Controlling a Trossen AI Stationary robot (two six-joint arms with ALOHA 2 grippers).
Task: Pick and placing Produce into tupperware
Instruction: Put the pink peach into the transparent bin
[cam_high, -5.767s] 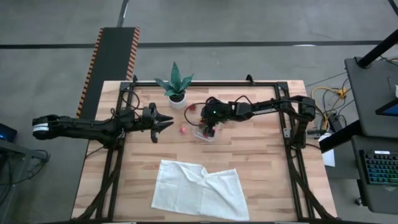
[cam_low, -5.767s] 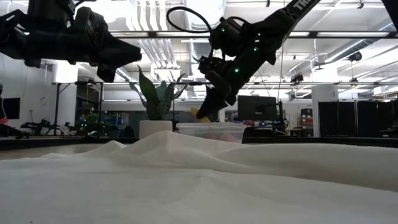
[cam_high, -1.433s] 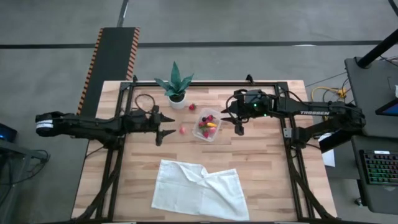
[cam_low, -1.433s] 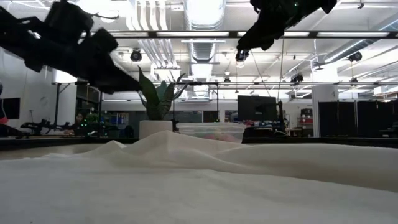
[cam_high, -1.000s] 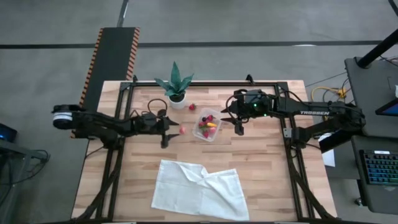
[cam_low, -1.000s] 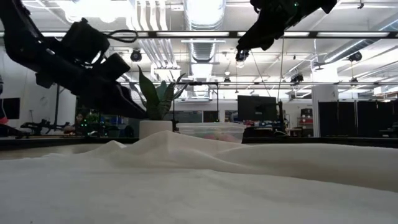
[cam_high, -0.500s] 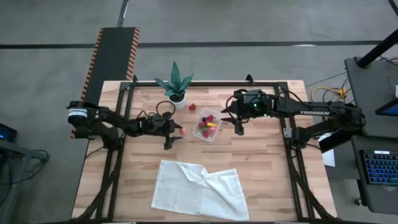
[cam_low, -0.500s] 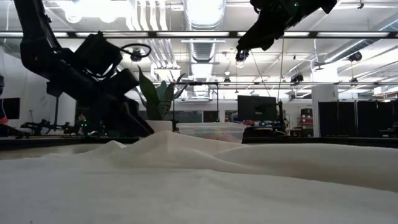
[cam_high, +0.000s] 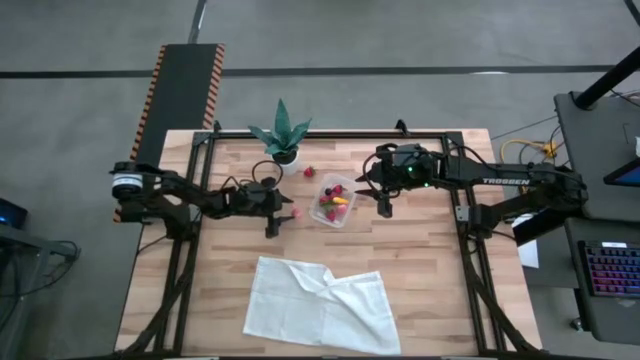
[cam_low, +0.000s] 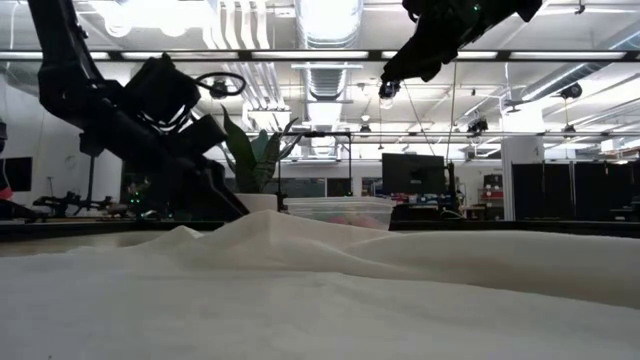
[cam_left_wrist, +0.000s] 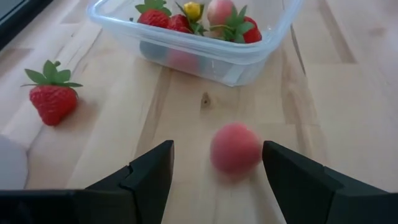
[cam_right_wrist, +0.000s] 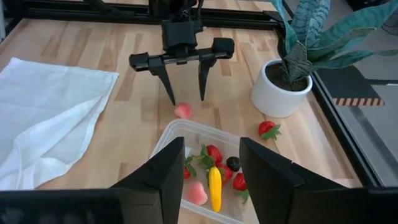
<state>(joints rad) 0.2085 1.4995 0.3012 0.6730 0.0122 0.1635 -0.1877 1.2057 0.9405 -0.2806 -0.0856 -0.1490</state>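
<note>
On the pale wooden slatted table (cam_high: 420, 250) a crumpled white cloth (cam_high: 320, 305) lies at the near edge, well apart from the work. By the far edge stands a green spiky plant in a white pot (cam_high: 283, 140).

Beside it sits the small clear plastic tupperware (cam_high: 332, 204), already holding several red strawberry pieces, a dark berry and a yellow piece. A loose red strawberry with green leaves (cam_left_wrist: 53, 99) lies on the wood between pot and container.

The left gripper (cam_high: 284, 211) is down at the table with its fingers spread wide and empty, straddling a small round pinkish-red fruit (cam_left_wrist: 235, 148); it seems not yet touched, though the fruit looks blurred.

The right gripper (cam_high: 384, 199) hangs partly open and empty beside the container.

The step in hand is the pick. Next, the left fingers must close on the fruit, lift, and carry it over the container rim.
</note>
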